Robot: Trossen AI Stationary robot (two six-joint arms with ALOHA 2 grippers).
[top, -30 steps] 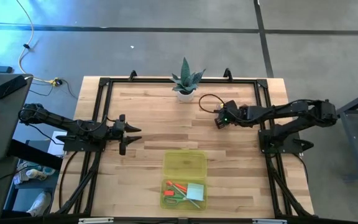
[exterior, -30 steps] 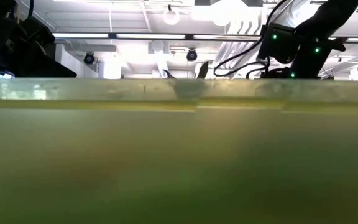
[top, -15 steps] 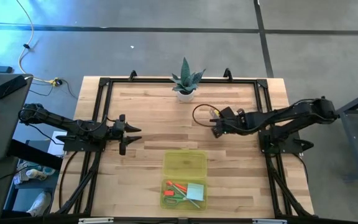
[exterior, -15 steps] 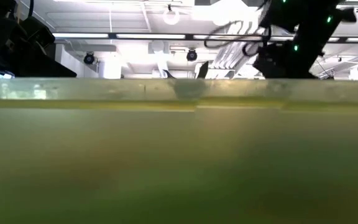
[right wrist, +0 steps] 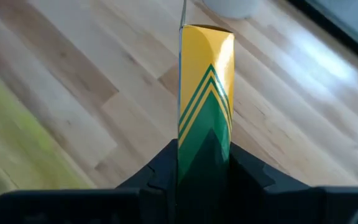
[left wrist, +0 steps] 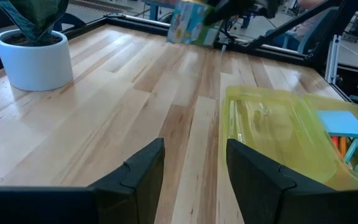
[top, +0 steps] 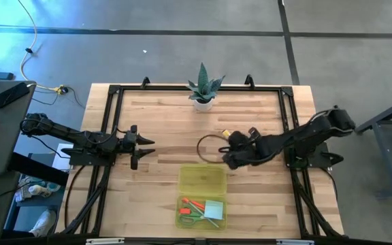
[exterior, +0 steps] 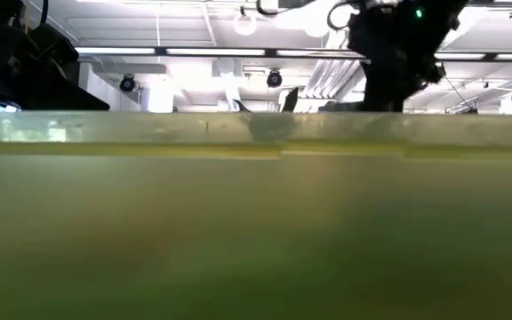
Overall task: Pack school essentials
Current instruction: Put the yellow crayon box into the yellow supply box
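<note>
The crayon box is pinched upright in the right gripper, hanging just at 1 o'clock of the open yellow case, probably bound for its tray. The left gripper waits at 9 o'clock, fingers apart and empty. Bare wooden table, potted plant at 12.

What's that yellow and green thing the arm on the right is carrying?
Start at the wooden table and find the open yellow-green plastic case near its front edge. Just behind the case, the right gripper pinches a narrow crayon box. Its green chevron stripes on yellow mark it out.
</note>
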